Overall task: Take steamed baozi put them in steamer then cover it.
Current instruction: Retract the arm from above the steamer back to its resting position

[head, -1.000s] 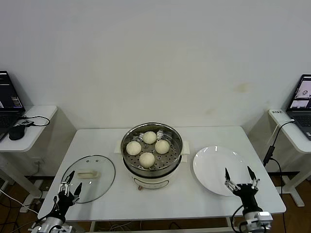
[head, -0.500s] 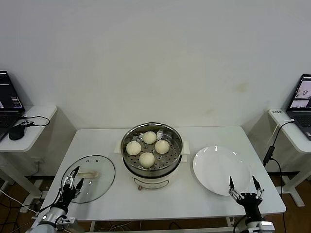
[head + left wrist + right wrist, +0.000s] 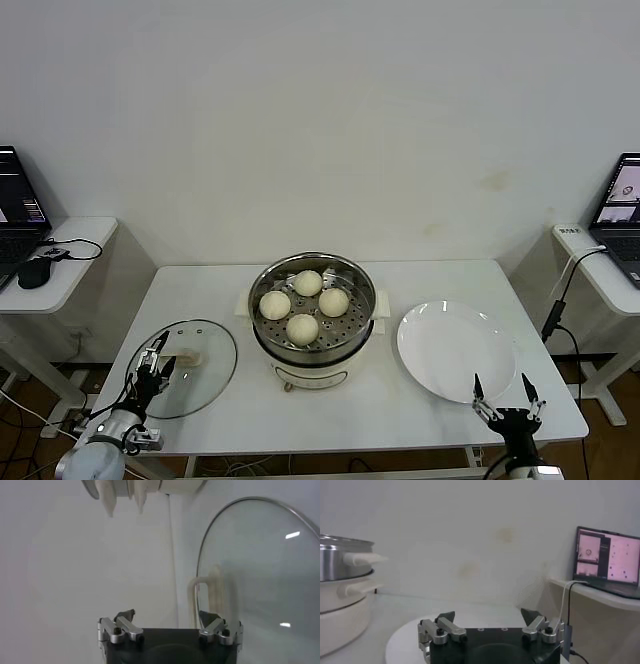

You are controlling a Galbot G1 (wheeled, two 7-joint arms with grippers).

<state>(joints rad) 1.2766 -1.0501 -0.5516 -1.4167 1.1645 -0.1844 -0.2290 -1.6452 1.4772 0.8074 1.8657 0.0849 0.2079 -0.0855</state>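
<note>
Here, cover (image 3: 187, 352) under spread left gripper (image 3: 152, 368), steamer (image 3: 313, 313) apart

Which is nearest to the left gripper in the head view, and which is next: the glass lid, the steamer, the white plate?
From the left gripper:
1. Glass lid, directly under its fingers, table's left side.
2. Steamer, table's middle.
3. White plate, far right side.

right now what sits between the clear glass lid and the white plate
In the head view, the shiny steel steamer with four cream-white buns stands between the clear glass lid and flat white plate.
</note>
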